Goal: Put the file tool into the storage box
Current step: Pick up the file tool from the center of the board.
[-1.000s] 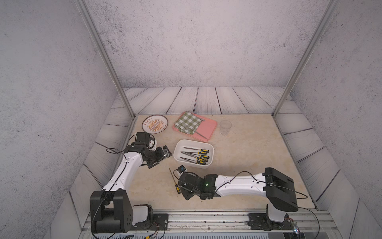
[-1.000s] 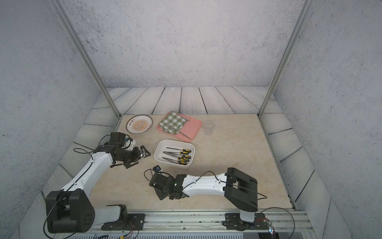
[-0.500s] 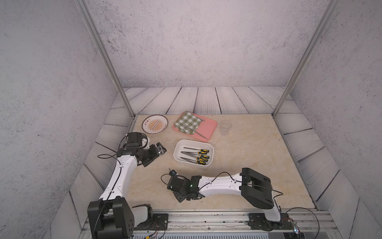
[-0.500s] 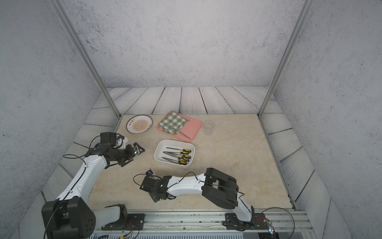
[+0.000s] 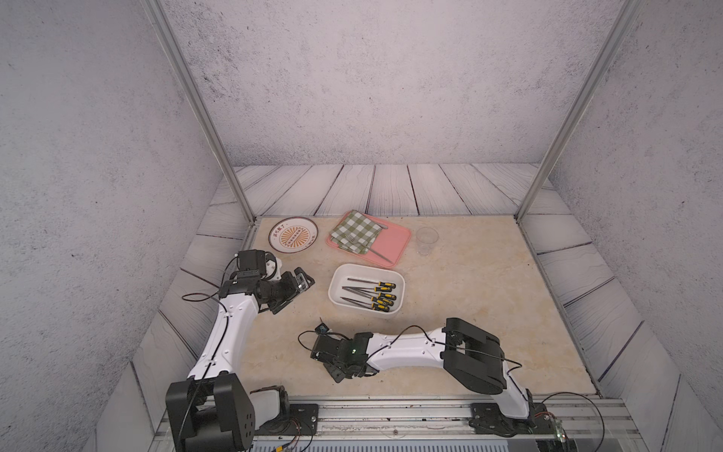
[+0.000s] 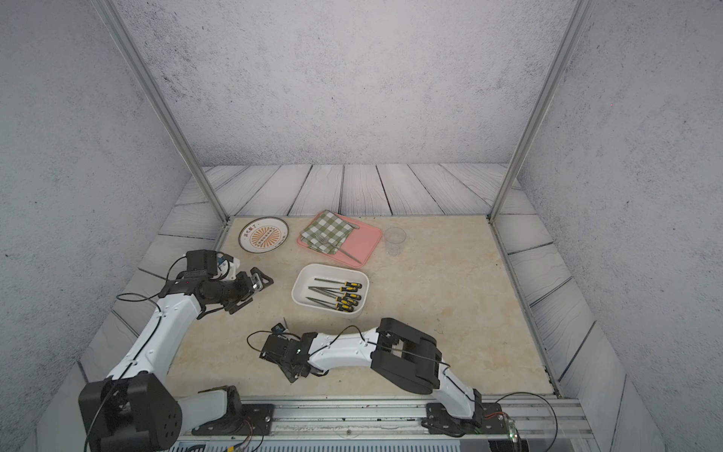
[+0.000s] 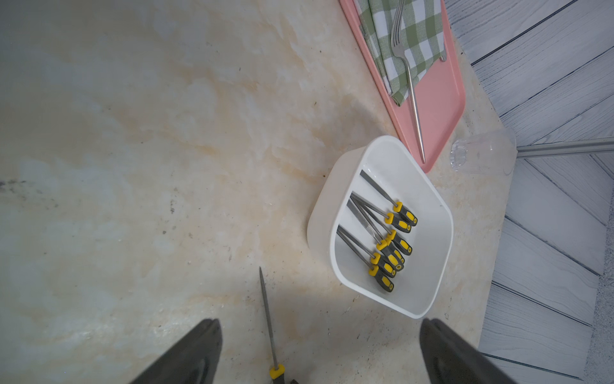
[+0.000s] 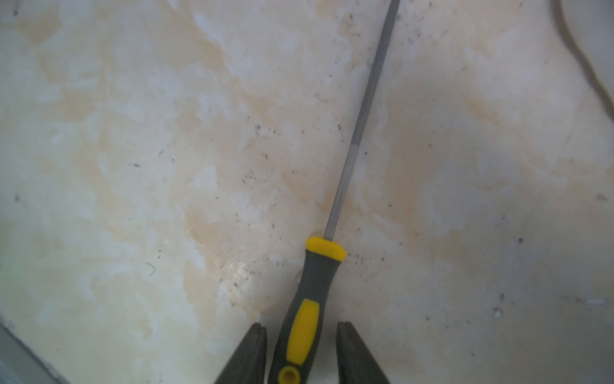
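The file tool (image 8: 309, 299) lies flat on the table, with a grey-and-yellow handle and a thin steel shaft (image 7: 267, 319). My right gripper (image 8: 301, 327) stands low over it, open. Its fingers straddle the handle end, one nearly touching and the other with a small gap. In both top views the gripper (image 5: 337, 370) covers the handle, and only the file's tip (image 6: 285, 323) pokes out. The storage box (image 5: 336, 274) (image 6: 303, 276) (image 7: 319, 212), a white tub, holds several files (image 5: 375, 293). My left gripper (image 5: 307, 280) (image 7: 320, 324) hovers left of the box, open and empty.
Behind the box lies a pink tray (image 5: 395, 242) with a green checked cloth (image 5: 354, 236) and a fork. A patterned plate (image 5: 293, 235) sits at the back left and a clear cup (image 5: 426, 238) at the back right. Metal frame posts stand at the back corners.
My right arm has folded and carried its gripper left, over the file's handle, which lay uncovered before. The left gripper has drawn back left, away from the box.
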Tool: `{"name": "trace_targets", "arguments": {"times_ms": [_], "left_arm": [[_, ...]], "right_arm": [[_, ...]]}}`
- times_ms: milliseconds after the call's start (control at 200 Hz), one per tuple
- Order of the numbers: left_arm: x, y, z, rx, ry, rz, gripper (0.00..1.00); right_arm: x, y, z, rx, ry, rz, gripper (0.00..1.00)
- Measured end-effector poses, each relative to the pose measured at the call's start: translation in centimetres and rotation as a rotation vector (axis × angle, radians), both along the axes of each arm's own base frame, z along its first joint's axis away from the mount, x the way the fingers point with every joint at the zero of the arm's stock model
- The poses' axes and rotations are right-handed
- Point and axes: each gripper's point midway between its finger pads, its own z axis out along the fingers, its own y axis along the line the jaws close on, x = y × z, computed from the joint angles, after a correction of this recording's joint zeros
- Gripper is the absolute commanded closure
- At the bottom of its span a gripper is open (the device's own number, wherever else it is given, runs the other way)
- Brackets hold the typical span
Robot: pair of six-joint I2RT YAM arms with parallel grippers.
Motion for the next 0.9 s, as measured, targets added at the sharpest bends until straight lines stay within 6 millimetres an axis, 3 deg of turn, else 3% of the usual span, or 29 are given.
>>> {"name": "trace_targets", "arguments": {"times_ms": [120,235,305,510,651,751,901], "left_arm": [[-0.1,0.1,0.6,0.006,-0.022,0.003,0.01],[-0.1,0.2,1.0,0.014,-0.038,0.008,0.01],[-0.1,0.3,1.1,0.020,-0.046,0.012,0.01],[-0.3,0.5,1.4,0.036,-0.066,0.022,0.01],[-0.4,0.7,1.7,0.047,-0.086,0.030,0.00],[-0.5,0.7,1.7,0.045,-0.087,0.034,0.01],[-0.6,0.2,1.4,0.038,-0.075,0.025,0.01]], "right_arm": [[0.4,-0.3,0.0,-0.019,-0.027,0.006,0.81],[0.8,-1.0,0.3,-0.039,-0.062,0.015,0.85],[1.1,-1.5,1.5,-0.042,-0.093,0.026,0.85],[3.0,-3.2,9.5,0.049,-0.232,0.062,0.85],[6.5,-5.6,14.0,0.096,-0.315,0.057,0.85],[9.9,-8.9,14.4,0.071,-0.331,0.030,0.85],[14.0,-14.1,11.9,-0.001,-0.277,0.008,0.87]]}}
